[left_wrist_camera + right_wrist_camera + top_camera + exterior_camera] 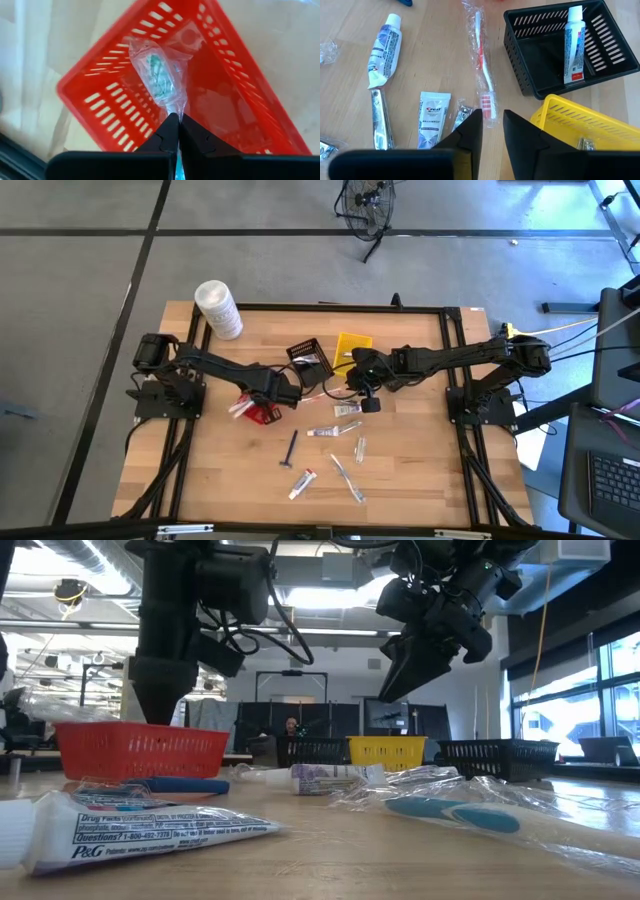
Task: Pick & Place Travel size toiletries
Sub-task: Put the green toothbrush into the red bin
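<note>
Wooden slats form the surface [420, 480], framed by black rails on a grey floor, with a white tub [218, 308] standing at its far left corner. From above, the left claw [283, 394] hangs over a red basket [264, 414] and the right claw [369, 399] sits near the middle, beside a black basket [309, 358] and a yellow basket [352, 347], while tubes and sticks lie scattered toward the near edge. Only the left wrist view shows what the overhead camera cannot: the left claw [178, 131] is clenched partway along a clear-wrapped toothbrush with a green-and-white head, dangling above the red basket [115, 100]. The right wrist view alone reveals a white tube with red marks [574, 44] lying inside the black basket [535, 55], a red-and-white toothbrush [483, 67] in clear wrap on the wood just beyond the right claw [492, 130], whose fingers stand slightly apart with nothing between them, plus a Crest tube [433, 117] and another white tube [385, 47] nearby. At table height, a toothpaste tube [140, 830] and a wrapped blue toothbrush [460, 812] fill the foreground, and the room behind shows ceiling lights, ducts and bright windows at right.
</note>
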